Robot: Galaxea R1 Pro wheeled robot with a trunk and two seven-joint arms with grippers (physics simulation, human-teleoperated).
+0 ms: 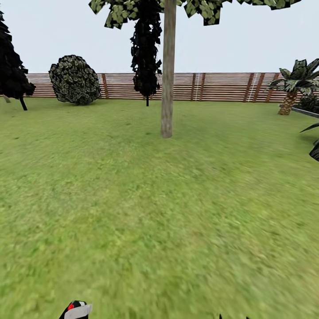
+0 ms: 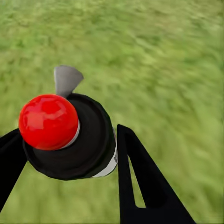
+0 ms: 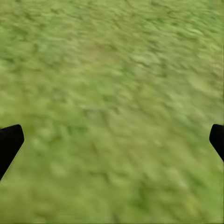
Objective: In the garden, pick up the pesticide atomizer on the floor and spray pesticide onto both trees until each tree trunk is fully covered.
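Note:
The pesticide atomizer [image 2: 91, 140], black with a round red top [image 2: 48, 121] and a grey nozzle tab, sits between the black fingers of my left gripper [image 2: 70, 147], which is shut on it. It also peeks in at the head view's lower edge as the atomizer [image 1: 76, 310]. One tree stands ahead on the lawn, its straight grey-brown tree trunk [image 1: 168, 75] rising to green-white leaves [image 1: 201, 9]. It is several metres away across open grass. My right gripper [image 3: 112, 140] hangs open over grass, holding nothing.
A brown slatted fence [image 1: 212, 86] closes the far side. In front of it are a round bush [image 1: 74, 79], a narrow black tree [image 1: 146, 48], another black tree [image 1: 11, 62] at the left edge and a short palm [image 1: 294, 84] at the right. Grass lawn [image 1: 159, 212] lies between.

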